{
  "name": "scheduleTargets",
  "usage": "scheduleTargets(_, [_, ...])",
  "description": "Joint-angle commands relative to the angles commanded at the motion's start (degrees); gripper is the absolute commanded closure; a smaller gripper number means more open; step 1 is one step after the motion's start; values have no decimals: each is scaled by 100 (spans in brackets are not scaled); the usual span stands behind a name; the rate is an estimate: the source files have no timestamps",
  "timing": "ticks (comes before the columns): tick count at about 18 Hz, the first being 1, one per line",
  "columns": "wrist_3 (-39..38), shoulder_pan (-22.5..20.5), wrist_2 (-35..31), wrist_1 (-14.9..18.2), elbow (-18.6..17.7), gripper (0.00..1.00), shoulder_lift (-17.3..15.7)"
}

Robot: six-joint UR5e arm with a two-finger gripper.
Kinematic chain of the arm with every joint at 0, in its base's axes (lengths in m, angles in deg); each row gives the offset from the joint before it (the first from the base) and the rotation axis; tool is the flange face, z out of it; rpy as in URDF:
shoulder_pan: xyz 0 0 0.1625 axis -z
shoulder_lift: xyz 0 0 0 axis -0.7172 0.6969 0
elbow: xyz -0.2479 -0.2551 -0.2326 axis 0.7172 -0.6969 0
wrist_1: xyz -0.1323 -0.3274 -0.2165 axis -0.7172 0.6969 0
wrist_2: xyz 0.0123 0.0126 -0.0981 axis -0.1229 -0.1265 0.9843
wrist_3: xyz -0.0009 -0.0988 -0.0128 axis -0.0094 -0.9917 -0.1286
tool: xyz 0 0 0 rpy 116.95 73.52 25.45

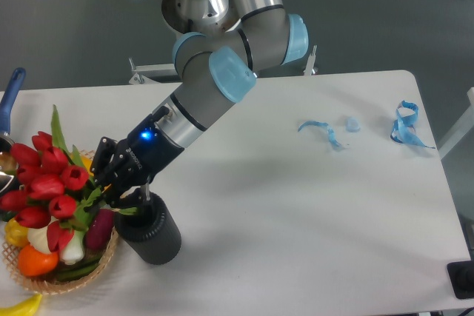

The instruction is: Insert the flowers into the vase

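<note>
Not done yet – the hand (111, 186) is clamped on the flowers (50, 183) at lower left, blooms hanging over the basket (100, 257). Stem ends look near the vase (152, 229) mouth, hard to tell – still need to drop in
</note>
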Motion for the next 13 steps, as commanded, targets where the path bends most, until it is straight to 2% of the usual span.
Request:
scheduleTargets(1, [36, -35, -26, 9, -62, 68, 9])
scheduleTargets(2, [36, -61, -44, 9, -71, 55, 9])
scheduleTargets(4, [36, -97, -53, 9, -71, 48, 26])
scheduleTargets(6, [36, -149, -62, 18, -62, 31, 35])
scheduleTargets(7, [36, -184, -62, 18, -71, 26, 44])
scheduleTargets(8, [27, -219, -62, 18, -71, 17, 44])
scheduleTargets(9, [19, -246, -70, 18, -71, 3, 44])
scheduleTargets(10, [10, -272, -70, 18, -88, 0, 44])
scheduleTargets(13, [18, -404, -70, 26, -132, 0, 35])
